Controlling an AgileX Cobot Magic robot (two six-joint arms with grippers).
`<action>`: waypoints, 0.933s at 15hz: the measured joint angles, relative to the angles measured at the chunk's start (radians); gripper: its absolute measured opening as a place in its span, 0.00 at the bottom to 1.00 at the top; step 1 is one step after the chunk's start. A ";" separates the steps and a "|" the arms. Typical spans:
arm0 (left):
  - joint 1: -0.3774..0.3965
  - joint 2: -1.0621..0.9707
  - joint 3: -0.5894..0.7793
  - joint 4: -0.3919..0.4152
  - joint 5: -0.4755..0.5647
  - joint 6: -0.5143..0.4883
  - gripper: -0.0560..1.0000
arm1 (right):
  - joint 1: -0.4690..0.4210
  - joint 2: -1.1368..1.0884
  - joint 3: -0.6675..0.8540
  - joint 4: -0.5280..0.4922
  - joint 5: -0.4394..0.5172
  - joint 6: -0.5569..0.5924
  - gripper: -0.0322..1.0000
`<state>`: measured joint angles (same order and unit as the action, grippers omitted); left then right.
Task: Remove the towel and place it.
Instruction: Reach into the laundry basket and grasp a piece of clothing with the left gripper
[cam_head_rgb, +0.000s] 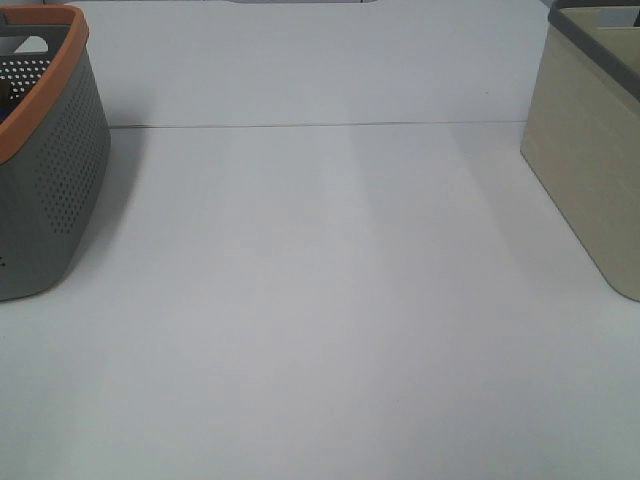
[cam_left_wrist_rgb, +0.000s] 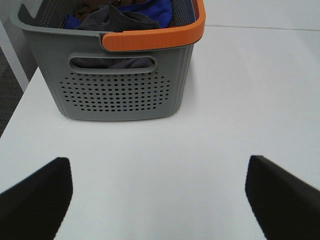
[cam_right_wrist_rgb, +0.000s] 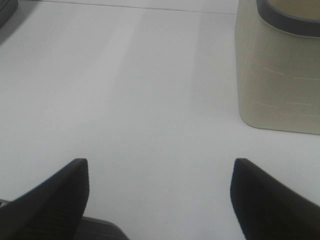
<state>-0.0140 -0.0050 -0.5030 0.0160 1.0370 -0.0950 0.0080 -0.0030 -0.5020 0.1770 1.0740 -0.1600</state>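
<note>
A grey perforated basket with an orange rim (cam_left_wrist_rgb: 120, 95) stands on the white table, at the far left in the exterior view (cam_head_rgb: 60, 180). Crumpled cloths lie in it: the dark navy-grey towel (cam_left_wrist_rgb: 117, 20) on top, with a blue cloth (cam_left_wrist_rgb: 152, 10) behind it. My left gripper (cam_left_wrist_rgb: 160, 200) is open and empty, high over the table a short way in front of this basket. My right gripper (cam_right_wrist_rgb: 160, 195) is open and empty over bare table, with the beige basket (cam_right_wrist_rgb: 280, 75) off to one side. Neither gripper shows in the exterior view.
The beige basket with a dark grey rim (cam_head_rgb: 590, 150) stands at the far right of the table. A seam line (cam_head_rgb: 320, 125) crosses the white table top between the two baskets. A dark floor strip (cam_left_wrist_rgb: 7, 100) shows past the table's edge beside the grey basket.
</note>
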 joint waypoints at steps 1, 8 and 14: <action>0.000 0.000 0.000 0.000 0.000 0.000 0.89 | 0.000 0.000 0.000 0.000 0.000 0.000 0.78; 0.000 0.000 0.000 0.000 0.000 0.000 0.89 | 0.000 0.000 0.000 0.000 0.000 0.000 0.78; 0.000 0.000 0.000 0.000 0.000 0.000 0.89 | 0.000 0.000 0.000 0.000 0.000 0.000 0.78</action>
<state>-0.0140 -0.0050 -0.5030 0.0160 1.0370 -0.0950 0.0080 -0.0030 -0.5020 0.1770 1.0740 -0.1600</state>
